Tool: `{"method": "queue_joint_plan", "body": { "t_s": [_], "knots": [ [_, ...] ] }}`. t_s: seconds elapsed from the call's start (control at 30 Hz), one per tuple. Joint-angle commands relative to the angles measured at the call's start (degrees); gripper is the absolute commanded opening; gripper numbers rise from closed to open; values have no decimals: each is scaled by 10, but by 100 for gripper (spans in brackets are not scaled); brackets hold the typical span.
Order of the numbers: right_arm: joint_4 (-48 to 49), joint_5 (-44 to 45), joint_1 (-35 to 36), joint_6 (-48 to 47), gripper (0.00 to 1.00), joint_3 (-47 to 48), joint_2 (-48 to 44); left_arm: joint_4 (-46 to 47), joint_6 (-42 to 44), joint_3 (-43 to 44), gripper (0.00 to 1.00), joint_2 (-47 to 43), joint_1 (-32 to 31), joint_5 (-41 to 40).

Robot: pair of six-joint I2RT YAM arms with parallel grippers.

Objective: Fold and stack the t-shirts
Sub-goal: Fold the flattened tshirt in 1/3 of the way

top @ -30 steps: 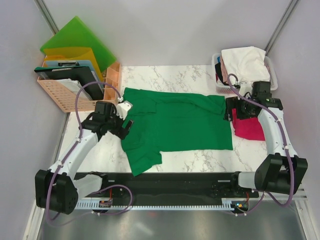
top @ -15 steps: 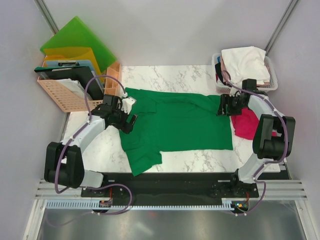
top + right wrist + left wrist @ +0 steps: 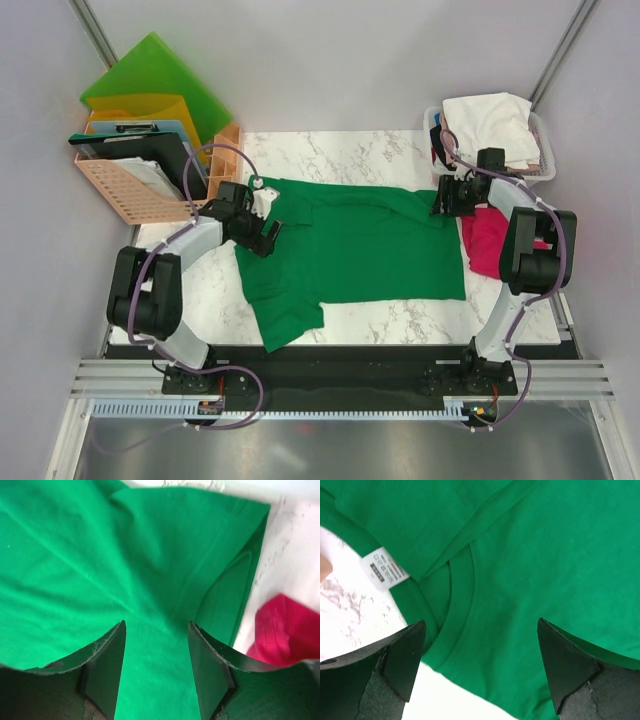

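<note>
Reached farther in | left hand (image 3: 479, 627) apart over green tee (image 3: 360, 245) collar | right hand (image 3: 157, 627) apart, narrower

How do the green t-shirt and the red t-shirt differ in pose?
The green t-shirt lies spread out across the middle; the red t-shirt is a small compact heap at the right edge. The left gripper and right gripper are over the green t-shirt; neither is over the red t-shirt. Both shirts are plain cloth on the marble table.
</note>
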Motion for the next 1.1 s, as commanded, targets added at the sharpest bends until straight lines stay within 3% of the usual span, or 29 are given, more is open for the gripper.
{"method": "queue_joint_plan", "body": {
  "t_s": [0.0,0.1,0.23,0.3,0.33,0.37,0.97,1.0,1.07],
  "knots": [
    [22,4,13,13,60,33,24,44,-4,30,99,37,2,15],
    [22,14,16,14,60,34,28,48,-6,39,98,54,2,24],
    [24,19,21,10,51,25,34,60,-9,45,98,78,2,33],
    [25,29,22,10,26,25,41,61,-8,47,98,85,2,38],
    [25,33,23,12,8,26,45,62,-7,49,98,90,2,40],
    [24,37,23,12,0,27,45,61,-6,53,98,97,2,41],
    [26,190,36,-39,0,61,8,58,-6,37,97,76,2,72],
    [30,204,36,-45,2,59,8,56,-6,37,97,76,2,72],
    [29,202,36,-51,30,59,8,54,-7,36,97,75,2,76]
  ]
}}
